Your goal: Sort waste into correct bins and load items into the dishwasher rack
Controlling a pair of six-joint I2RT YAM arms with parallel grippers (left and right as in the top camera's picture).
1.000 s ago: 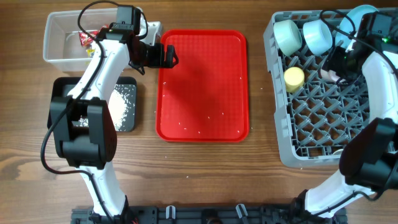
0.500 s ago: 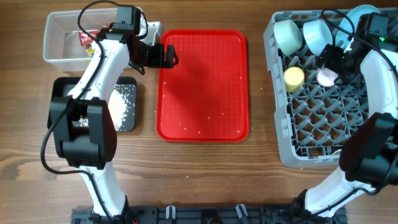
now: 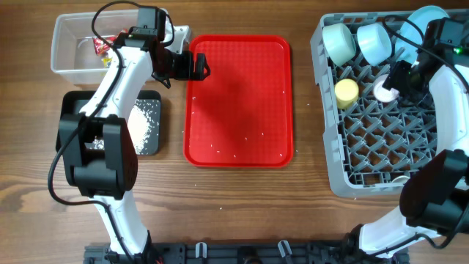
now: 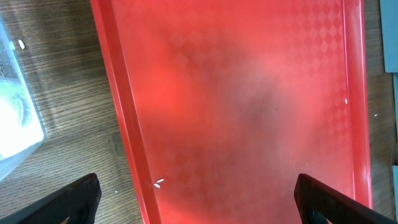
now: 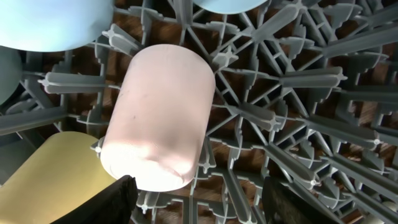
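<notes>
The grey dishwasher rack (image 3: 366, 154) holds two light-blue bowls (image 3: 339, 42), a light-blue plate (image 3: 423, 17), a yellow cup (image 3: 346, 91) and a pale-pink cup (image 3: 382, 92). In the right wrist view the pink cup (image 5: 158, 118) lies on its side on the pegs next to the yellow cup (image 5: 50, 168). My right gripper (image 5: 199, 205) is part open just to the right of it. My left gripper (image 3: 195, 64) is open and empty over the far left corner of the red tray (image 3: 238, 139). Loose rice grains (image 4: 160, 182) lie on the tray.
The clear tub (image 3: 69, 59) at the far left holds red and yellow wrappers (image 3: 102, 45). The black tray (image 3: 152, 103) in front of it holds a heap of white rice. A corner of the clear tub (image 4: 12, 106) shows in the left wrist view.
My right gripper has moved slightly toward me, still beside the pink cup, which stays lying on the rack. The left arm has not moved.
</notes>
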